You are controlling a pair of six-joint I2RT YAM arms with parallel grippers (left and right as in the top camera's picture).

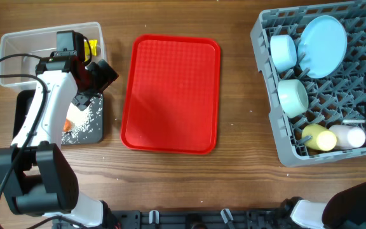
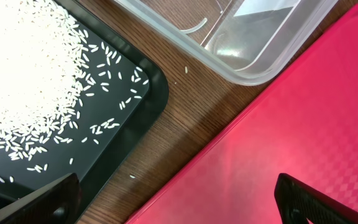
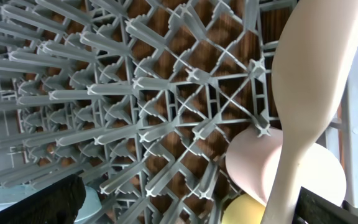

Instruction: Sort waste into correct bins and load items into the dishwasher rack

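The white spoon looms closest, lying in the rack just ahead of my right hand, whose fingers stand wide. Light, stiff, slippery plastic: I'd pinch its narrow handle.

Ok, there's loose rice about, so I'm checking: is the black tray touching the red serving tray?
Apart. The left wrist view shows a strip of bare table between the black tray and the red serving tray; overhead agrees.
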